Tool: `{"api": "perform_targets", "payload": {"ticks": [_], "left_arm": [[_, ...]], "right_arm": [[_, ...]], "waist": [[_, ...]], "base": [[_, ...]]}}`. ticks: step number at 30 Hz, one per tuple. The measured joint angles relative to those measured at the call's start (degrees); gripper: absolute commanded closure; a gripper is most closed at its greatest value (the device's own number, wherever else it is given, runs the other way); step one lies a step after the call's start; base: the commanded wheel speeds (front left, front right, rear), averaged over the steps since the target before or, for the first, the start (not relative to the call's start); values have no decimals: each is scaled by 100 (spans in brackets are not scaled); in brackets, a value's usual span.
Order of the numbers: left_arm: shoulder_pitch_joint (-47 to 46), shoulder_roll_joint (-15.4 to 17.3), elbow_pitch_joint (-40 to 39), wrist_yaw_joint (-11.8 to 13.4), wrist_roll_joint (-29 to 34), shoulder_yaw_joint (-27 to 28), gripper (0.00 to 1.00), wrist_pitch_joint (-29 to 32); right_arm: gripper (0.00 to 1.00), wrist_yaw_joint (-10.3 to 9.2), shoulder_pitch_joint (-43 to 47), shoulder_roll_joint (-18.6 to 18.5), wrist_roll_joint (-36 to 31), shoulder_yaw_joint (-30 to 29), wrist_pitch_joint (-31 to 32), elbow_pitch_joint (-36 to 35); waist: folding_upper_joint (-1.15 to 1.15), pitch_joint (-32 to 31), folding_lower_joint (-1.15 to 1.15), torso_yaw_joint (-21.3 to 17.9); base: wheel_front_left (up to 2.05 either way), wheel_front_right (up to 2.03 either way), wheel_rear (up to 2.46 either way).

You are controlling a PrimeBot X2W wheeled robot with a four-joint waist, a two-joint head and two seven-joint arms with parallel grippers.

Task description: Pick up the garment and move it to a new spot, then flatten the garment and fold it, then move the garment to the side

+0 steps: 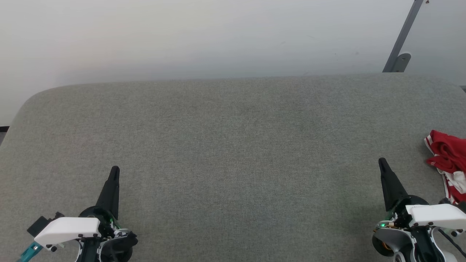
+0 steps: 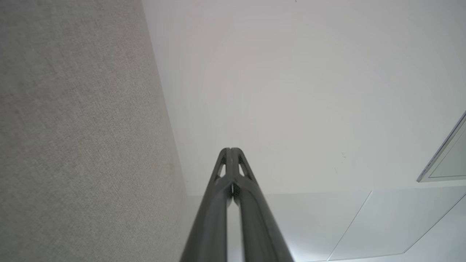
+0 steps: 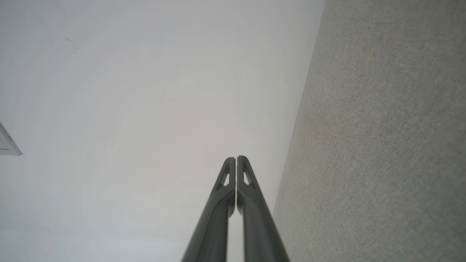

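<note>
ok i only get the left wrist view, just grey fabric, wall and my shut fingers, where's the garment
Observer: In the head view the garment lies crumpled at the far right of the grey fabric surface, partly cut off by the picture's edge.
Operator: is the right arm on it
Observer: No. The right gripper sits just left of the garment and apart from it, with its fingers together and nothing between them.
Operator: and where's my left one from there
Observer: The left gripper is at the lower left of the head view, across the whole surface from the garment.
</note>
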Motion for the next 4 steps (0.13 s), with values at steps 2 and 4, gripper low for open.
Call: {"api": "perform_targets", "payload": {"ticks": [2,4], "left_arm": [[-1,-3,0,0,5,3,100,1],[-1,-5,0,0,5,7,100,3]], "right_arm": [[100,0,0,0,0,-1,0,0],[100,0,0,0,0,-1,0,0]], "waist": [[0,0,0,0],[0,0,0,0]], "base": [[0,0,0],[0,0,0]]}}
